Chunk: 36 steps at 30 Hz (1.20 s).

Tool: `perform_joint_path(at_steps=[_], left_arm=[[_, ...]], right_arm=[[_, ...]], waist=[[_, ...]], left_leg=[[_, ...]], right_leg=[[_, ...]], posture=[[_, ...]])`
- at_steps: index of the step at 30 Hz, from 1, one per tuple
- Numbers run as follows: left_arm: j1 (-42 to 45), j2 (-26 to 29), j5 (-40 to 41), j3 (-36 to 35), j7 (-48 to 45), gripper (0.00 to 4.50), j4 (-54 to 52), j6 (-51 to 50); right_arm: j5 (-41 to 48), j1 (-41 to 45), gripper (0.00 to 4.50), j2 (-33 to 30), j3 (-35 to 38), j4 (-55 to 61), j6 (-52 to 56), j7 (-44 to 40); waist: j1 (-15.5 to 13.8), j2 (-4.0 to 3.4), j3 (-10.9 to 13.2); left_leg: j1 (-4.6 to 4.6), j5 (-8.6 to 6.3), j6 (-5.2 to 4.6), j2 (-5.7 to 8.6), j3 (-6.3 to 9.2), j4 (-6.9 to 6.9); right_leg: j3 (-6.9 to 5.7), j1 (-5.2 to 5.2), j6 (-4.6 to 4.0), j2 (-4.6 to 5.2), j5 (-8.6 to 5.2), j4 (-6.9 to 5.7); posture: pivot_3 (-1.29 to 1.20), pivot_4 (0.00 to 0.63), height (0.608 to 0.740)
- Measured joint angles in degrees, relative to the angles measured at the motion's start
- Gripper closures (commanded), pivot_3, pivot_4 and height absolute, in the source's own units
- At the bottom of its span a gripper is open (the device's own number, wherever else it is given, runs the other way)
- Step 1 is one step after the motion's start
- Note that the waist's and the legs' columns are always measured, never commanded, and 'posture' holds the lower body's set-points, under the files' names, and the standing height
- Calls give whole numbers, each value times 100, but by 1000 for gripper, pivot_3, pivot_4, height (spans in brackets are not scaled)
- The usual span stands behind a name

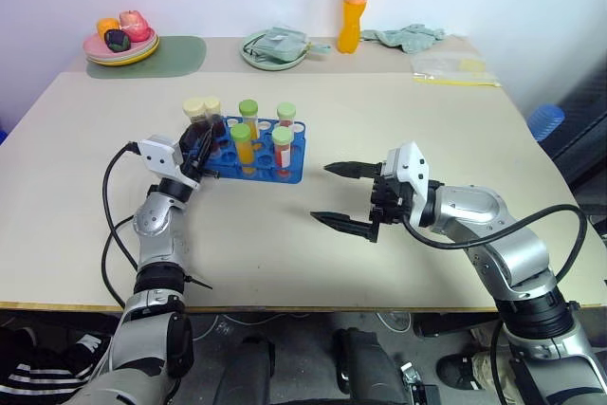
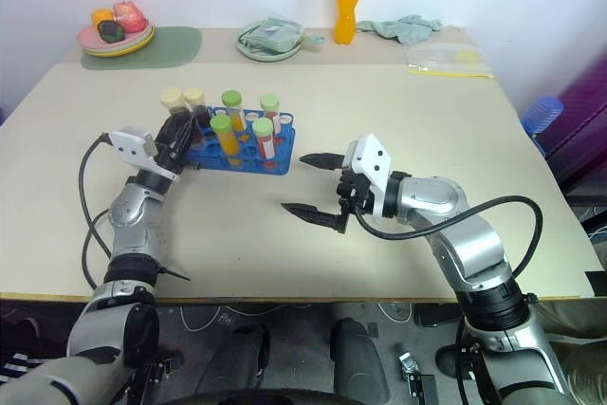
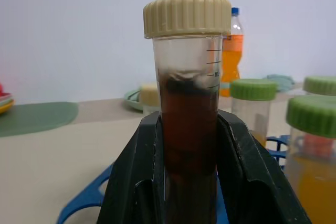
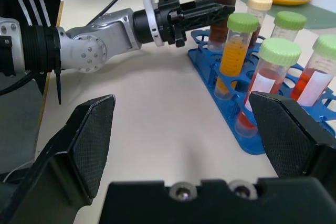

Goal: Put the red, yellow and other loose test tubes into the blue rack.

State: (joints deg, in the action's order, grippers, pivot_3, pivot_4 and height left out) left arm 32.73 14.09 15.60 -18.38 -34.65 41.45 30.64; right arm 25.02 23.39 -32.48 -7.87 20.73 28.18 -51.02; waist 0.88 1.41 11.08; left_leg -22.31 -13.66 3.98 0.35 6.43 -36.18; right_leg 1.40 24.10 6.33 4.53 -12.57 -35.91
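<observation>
The fingers point(image 3: 247, 182) hide the dark tube's point(image 3: 189, 129) lower end.

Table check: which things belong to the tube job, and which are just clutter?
Job: blue rack; dark brown tube in left gripper; racked green-capped tubes; open right gripper.
Clutter: orange bottle; fruit plate; green mat; cloth.

Silver arms with black joints and looping black cables end in white wrist housings and black jaws.
</observation>
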Motion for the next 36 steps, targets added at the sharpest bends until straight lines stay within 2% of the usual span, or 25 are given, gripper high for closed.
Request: perform_joint_path(at_steps=[10, 19, 26, 27, 31, 36], left_arm=[[-234, -49, -4, 24, 314, 3722, -208, 19], [-318, 49, 17, 144, 221, 3722, -43, -95], [-323, 144, 129, 186, 83, 251, -101, -474], [-327, 175, 133, 182, 104, 47, -154, -477], [-703, 502, 433, 168, -107, 47, -967, -961], [-1597, 1593, 1009, -95, -771, 47, -2013, -2094]], right_arm=[[-81, 0, 0, -2, 0, -20, -103, -5], [-129, 57, 0, 19, 0, -39, -108, 48], [-162, 79, 0, 51, -5, -80, -129, 66], [-169, 80, 0, 52, -6, -89, -146, 62], [-180, 116, 0, 63, -18, -196, -267, 20], [-235, 107, 0, 35, -10, -433, -426, -88]], waist=[[3, -3, -2], [13, -3, -1], [4, -3, -1], [6, -3, -1], [42, -4, -1], [83, -7, 1]], left_leg=[[5, 0, 0, 0, 0, 2], [3, 0, 0, 0, 0, 4], [2, 0, 0, 0, 0, 4], [2, 0, 0, 0, 1, 4], [4, 0, 0, -2, 0, 12], [1, 0, 0, -5, 0, 17]], right_leg=[[0, -4, 0, 0, 0, 1], [-1, -3, -1, -1, -1, 3], [-1, -3, -1, -1, -1, 6], [-1, -3, -1, -1, -1, 6], [0, -3, -1, -1, -1, 10], [0, 4, -21, -4, -11, 10]], posture=[[0, 150, 740], [0, 150, 740], [0, 150, 740], [0, 150, 740], [0, 150, 740], [0, 150, 740]])
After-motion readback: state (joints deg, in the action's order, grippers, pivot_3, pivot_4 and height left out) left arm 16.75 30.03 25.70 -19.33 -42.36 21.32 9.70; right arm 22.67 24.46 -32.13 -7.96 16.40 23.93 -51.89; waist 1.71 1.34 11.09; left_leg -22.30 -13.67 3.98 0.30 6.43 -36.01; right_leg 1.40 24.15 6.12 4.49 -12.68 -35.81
